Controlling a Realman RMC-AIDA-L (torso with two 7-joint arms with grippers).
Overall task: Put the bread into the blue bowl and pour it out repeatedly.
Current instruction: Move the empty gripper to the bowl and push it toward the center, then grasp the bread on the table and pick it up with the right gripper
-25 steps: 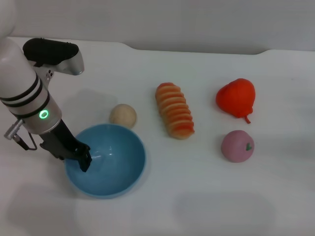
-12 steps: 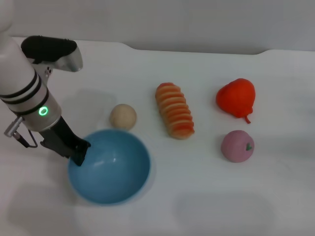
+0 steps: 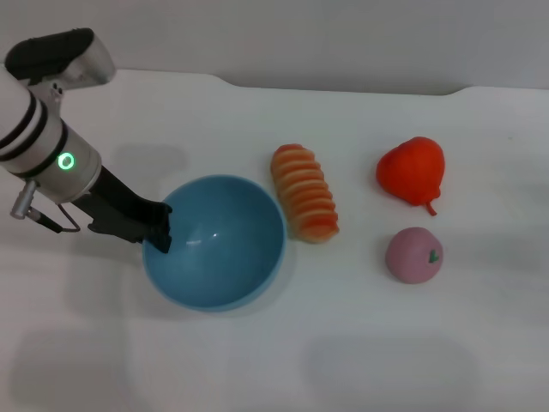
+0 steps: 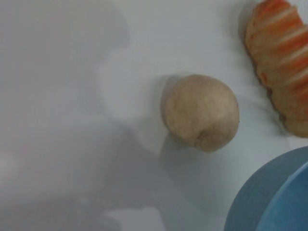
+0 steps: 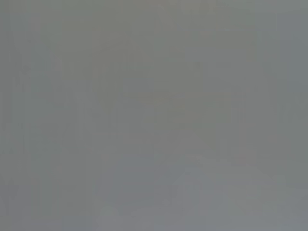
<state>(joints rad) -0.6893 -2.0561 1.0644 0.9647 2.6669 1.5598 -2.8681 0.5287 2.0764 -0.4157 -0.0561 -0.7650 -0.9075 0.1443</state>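
Note:
The blue bowl [image 3: 219,249] is empty, open side up, and seems held above the white table, left of centre. My left gripper [image 3: 159,233] is shut on its left rim. The bread [image 3: 304,193], an orange-brown loaf with cream stripes, lies on the table just right of the bowl. It also shows in the left wrist view [image 4: 284,72], together with an edge of the bowl [image 4: 274,197]. The right gripper is out of view; the right wrist view shows only plain grey.
A small round beige ball [image 4: 201,111] lies on the table in the left wrist view; in the head view the bowl hides it. A red pear-shaped toy [image 3: 413,170] and a pink round fruit [image 3: 413,255] lie to the right. The table's back edge [image 3: 343,88] runs behind.
My left gripper has carried the bowl up and to the right, toward the bread. The bowl now covers the beige ball in the head view. The bread and fruits have not moved.

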